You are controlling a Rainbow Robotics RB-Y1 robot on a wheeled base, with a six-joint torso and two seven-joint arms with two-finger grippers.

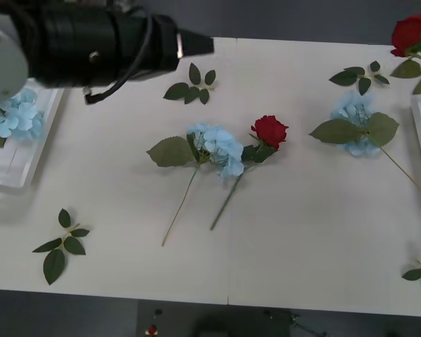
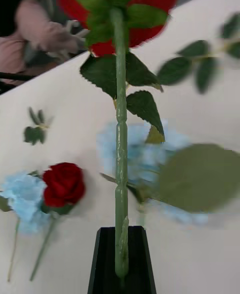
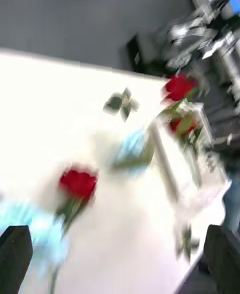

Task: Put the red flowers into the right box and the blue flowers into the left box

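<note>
Red rose (image 2: pixel 120 4) clamped in right gripper (image 2: pixel 121 269).

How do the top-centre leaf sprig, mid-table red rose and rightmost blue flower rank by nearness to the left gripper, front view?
From the left gripper, at top left:
1. Leaf sprig, just below it.
2. Red rose, table centre.
3. Blue flower, far right.

matt white table (image 1: pixel 302 232), white plastic left box (image 1: pixel 14 165) — glossy
</note>
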